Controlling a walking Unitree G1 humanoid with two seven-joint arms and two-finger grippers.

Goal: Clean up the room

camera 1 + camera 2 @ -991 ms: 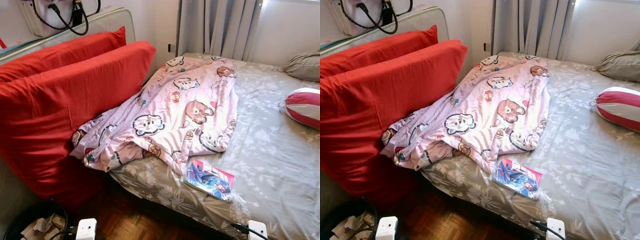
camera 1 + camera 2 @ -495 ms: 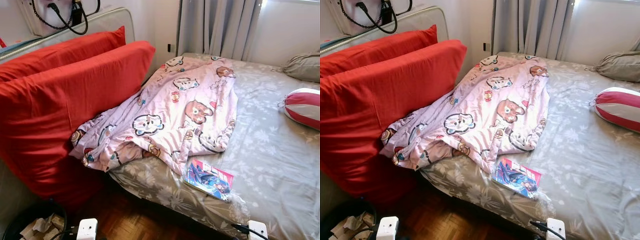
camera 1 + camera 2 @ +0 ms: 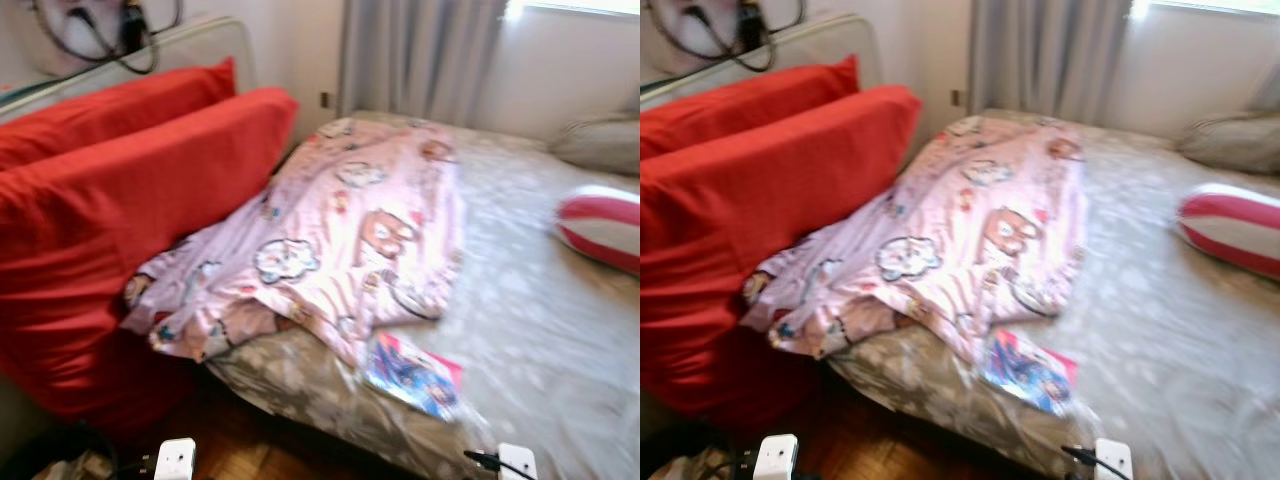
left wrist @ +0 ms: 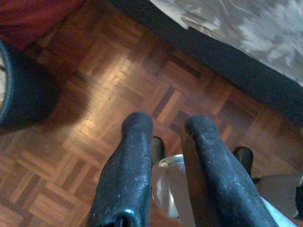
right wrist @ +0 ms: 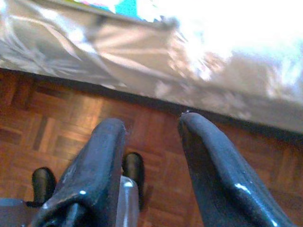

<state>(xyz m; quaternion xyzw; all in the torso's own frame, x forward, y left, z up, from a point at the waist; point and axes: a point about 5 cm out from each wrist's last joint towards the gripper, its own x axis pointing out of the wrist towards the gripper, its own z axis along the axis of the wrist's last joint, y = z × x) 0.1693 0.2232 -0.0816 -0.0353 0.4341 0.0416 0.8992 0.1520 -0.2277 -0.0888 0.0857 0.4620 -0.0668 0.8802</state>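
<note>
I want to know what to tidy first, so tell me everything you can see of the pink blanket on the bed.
The pink blanket looks like thin, soft cloth printed with cartoon bears and other figures. It lies crumpled and unfolded across the bed, running from near the curtain down to the near edge, where a bunched corner hangs over the side. One side rests against the red cushion. Its lower edge touches or slightly overlaps the magazine. The picture is blurred.
</note>
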